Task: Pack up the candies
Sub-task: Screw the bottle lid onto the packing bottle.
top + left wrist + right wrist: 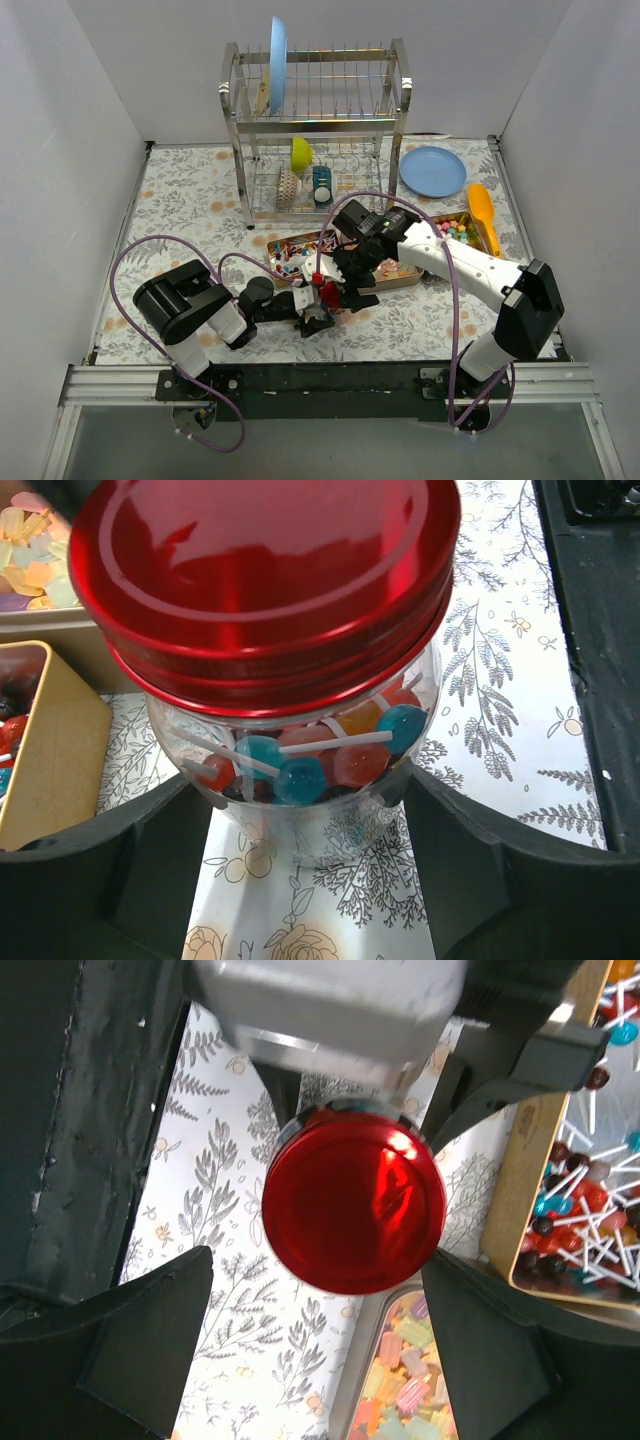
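Left gripper [300,780] closed on a clear jar [300,818], black fingers pressed to both sides, with the red lid [265,580] sitting on top. Inside are candies [360,762] on white sticks: red, blue, orange. Right gripper [318,1260] is spread wide above the lid, a finger on either side, neither touching it. More stick candies lie in the gold tray [520,1180] just beside the jar; pale gummy pieces [400,1390] fill a neighbouring compartment. Floral table [240,1220] underneath.

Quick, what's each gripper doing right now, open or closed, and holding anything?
Left gripper: closed on the jar.
Right gripper: open, fingers either side of the jar's red lid, not clamped on it.
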Tool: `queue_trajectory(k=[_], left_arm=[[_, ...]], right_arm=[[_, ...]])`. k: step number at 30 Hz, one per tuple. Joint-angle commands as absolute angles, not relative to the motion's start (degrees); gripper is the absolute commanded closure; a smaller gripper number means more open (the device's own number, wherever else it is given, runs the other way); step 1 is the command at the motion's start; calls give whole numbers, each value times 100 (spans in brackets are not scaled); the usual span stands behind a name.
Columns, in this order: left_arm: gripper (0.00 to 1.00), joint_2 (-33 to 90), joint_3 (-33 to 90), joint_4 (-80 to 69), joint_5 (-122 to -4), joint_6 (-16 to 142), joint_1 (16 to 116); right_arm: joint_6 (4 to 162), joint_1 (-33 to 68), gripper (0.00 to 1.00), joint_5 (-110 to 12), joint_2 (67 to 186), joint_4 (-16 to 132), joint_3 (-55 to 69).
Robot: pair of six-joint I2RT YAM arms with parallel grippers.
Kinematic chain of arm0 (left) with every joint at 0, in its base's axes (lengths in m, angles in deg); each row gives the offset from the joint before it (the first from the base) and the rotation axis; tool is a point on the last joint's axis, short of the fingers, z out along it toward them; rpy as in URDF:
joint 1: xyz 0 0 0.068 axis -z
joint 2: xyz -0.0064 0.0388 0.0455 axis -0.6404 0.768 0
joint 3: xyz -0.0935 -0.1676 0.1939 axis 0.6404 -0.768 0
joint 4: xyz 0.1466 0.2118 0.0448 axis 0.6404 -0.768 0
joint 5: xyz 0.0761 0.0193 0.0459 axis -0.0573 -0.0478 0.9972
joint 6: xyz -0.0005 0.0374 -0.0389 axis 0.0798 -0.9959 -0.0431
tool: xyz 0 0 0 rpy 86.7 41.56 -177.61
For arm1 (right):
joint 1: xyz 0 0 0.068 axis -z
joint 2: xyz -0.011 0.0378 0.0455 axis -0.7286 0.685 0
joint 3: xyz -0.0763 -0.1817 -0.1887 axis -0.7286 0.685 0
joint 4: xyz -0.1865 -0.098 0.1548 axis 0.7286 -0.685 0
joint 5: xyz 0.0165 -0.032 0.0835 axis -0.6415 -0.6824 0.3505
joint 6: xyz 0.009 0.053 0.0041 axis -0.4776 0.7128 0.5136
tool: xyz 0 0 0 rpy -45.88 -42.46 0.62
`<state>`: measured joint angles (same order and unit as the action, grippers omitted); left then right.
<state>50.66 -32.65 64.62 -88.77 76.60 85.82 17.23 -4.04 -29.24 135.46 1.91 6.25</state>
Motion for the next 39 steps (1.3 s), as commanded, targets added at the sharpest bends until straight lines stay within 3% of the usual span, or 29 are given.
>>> queue_trajectory(k=[1,11,20,39], left_arm=[[100,5073,-3311,6128,-8790,7562,8597],[100,5134,-3284,6022,-8913,7501,8562],[100,5196,-3267,5934,-8975,7509,8562],[100,5161,-3258,5925,-8826,7615,8518]], right_arm=[[1719,-439,10,-3108,13114,-130,831],[1886,-140,11,-3557,12683,-202,911],[1799,-218,12,-2766,13737,63,-187],[1270,-588,15,-3055,13642,-561,383]])
